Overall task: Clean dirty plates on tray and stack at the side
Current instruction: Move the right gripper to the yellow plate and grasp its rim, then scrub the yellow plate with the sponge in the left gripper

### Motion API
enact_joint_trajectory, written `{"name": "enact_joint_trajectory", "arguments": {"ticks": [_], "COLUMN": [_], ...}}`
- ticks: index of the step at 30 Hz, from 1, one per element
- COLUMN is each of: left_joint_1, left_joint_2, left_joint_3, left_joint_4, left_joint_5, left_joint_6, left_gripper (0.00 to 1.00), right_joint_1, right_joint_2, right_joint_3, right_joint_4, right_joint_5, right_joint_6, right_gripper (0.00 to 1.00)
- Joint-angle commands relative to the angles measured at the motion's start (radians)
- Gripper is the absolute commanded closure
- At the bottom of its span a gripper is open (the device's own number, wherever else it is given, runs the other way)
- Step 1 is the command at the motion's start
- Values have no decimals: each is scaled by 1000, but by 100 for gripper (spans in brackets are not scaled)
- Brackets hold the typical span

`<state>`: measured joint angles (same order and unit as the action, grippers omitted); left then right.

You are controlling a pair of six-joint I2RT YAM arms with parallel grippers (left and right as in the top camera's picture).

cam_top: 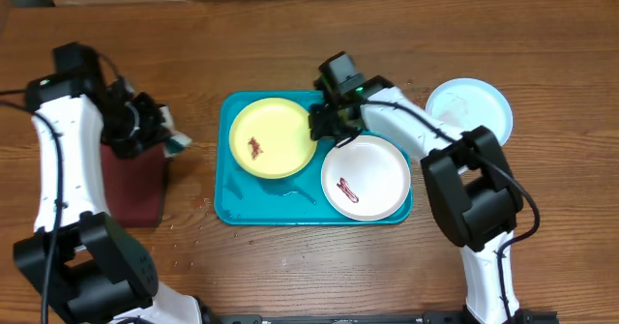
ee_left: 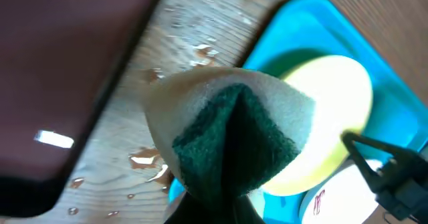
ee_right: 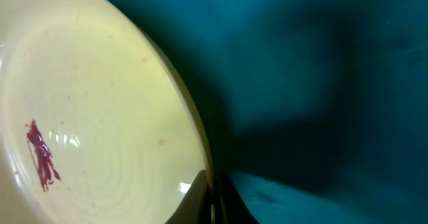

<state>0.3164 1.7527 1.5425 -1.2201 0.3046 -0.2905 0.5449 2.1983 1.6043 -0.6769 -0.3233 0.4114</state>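
One edge of the yellow-green plate (cam_top: pixel 274 137) is pinched by the right end effector (cam_top: pixel 324 123), so a slip is risked if lifted; the sponge (ee_left: pixel 227 130) is clamped by the left end effector (cam_top: pixel 160 131).

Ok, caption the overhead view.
Right gripper pinching the yellow-green plate on the tray; left gripper holding a sponge.
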Motion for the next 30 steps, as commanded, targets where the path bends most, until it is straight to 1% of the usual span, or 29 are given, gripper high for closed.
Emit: {"name": "enact_joint_trajectory", "arguments": {"ticks": [1,3,5,9,12,14,17,20,25,28,30], "left_joint_1": [-84,-118,-146,-201,-237,-272,-311,-354,-412,-418,-421], "left_joint_2": [-4,-4,-4,-4,-4,-4,-4,-4,8,29,56], "left_joint_3": [-6,-8,-17,-40,-59,-89,-128,-177,-256,-282,-287], "left_joint_4": [6,7,15,37,63,108,164,237,355,376,380], "left_joint_5": [-37,-72,-71,-68,-68,-67,-47,-34,-57,-48,-14], "left_joint_6": [35,24,21,13,-23,-56,-69,-113,-195,-261,-271], "left_gripper": [96,96,96,96,96,96,96,96,96,96,96], "right_joint_1": [48,65,79,108,127,143,154,161,161,161,161], "right_joint_2": [-46,-46,-46,-46,-46,-46,-46,-46,-46,-46,-46], "right_joint_3": [8,6,6,6,6,6,6,6,6,6,6], "right_joint_4": [-61,-108,-142,-183,-190,-190,-190,-190,-190,-190,-189], "right_joint_5": [84,158,196,188,178,134,74,75,75,76,76], "right_joint_6": [150,221,270,322,323,323,323,327,326,326,326], "right_gripper": [96,96,96,96,96,96,96,96,96,96,96]}}
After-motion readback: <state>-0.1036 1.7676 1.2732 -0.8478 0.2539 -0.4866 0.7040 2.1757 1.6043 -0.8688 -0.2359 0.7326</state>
